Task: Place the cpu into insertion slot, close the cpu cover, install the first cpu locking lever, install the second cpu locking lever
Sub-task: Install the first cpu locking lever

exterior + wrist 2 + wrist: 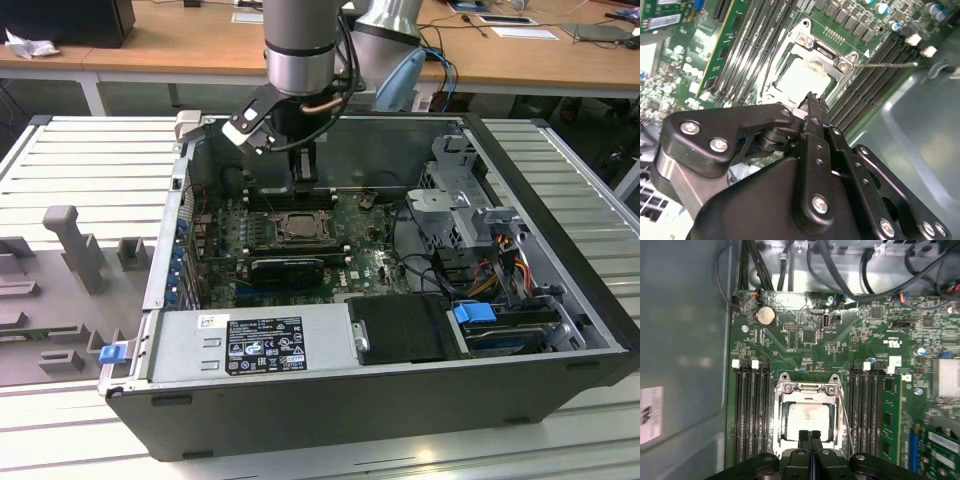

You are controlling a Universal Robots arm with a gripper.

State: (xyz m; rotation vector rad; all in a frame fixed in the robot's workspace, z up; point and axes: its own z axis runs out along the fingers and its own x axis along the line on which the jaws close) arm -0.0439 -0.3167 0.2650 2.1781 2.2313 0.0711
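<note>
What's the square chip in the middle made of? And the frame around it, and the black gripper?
The cpu looks metal-topped: pale silvery-beige, flat, dull sheen. The cpu cover around it looks like thin sheet metal, silvery-grey with bright glints. The gripper is matte black, maybe metal or hard plastic, held by shiny screws; I can't tell which.

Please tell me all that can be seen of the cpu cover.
The cpu cover is a thin silvery-grey metal frame with a square window, through which the pale cpu shows. It lies flat, closed over the cpu, between the memory slots on the green motherboard. A thin wire lever sticks out beside it. The gripper, jaws together, is above one edge; whether it touches cannot be told.
</note>
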